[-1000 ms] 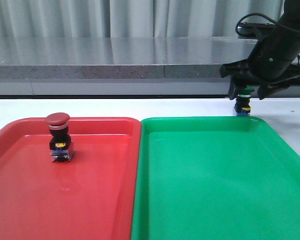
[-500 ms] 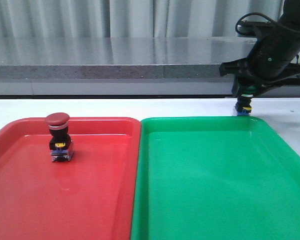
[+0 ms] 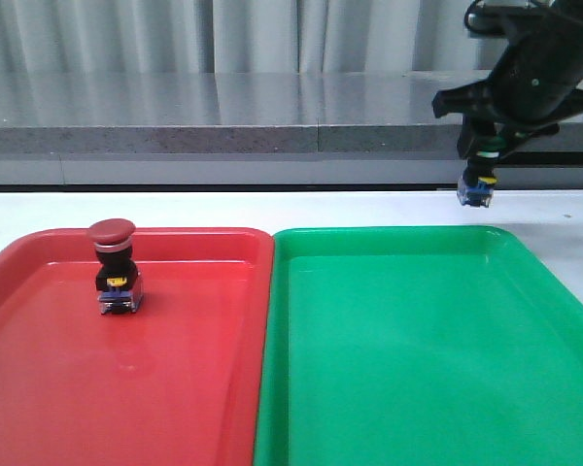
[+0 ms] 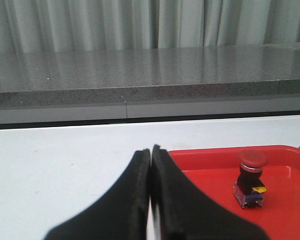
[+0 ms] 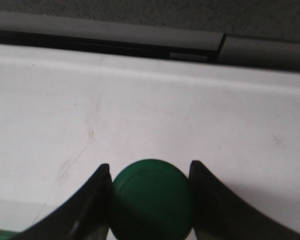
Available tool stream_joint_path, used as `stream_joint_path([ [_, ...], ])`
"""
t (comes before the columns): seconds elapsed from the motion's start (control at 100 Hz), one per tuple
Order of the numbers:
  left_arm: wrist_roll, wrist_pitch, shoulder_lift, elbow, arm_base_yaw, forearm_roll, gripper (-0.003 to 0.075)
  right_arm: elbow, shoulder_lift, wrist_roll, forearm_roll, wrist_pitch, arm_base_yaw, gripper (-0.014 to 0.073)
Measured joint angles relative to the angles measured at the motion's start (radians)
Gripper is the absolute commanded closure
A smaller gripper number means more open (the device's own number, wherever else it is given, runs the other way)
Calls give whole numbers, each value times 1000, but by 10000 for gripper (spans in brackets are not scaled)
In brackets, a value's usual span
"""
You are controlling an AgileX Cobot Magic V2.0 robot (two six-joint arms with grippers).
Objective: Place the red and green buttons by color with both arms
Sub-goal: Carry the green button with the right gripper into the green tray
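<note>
While right pincer grips green button above table, left pincer closed.

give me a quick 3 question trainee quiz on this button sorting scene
1. True or false: the red button stands in the red tray.
2. Which gripper holds the green button? A) left B) right C) neither
3. Fill in: the left gripper is ____ (open/shut).

Key
1. True; it stands upright toward the tray's back.
2. B; the right gripper clamps its cap, with the button clear of the table beyond the green tray.
3. Shut, with nothing between its fingers.
</note>
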Motion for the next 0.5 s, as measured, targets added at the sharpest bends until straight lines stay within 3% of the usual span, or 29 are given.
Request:
stream_joint_path([
  [0.23, 0, 0, 0, 0, 0, 0, 739, 0, -98, 0, -6, 96, 24, 288],
  [0.5, 0, -2, 0, 0, 0, 0, 739, 0, -130, 0, -17, 168, 122, 288],
])
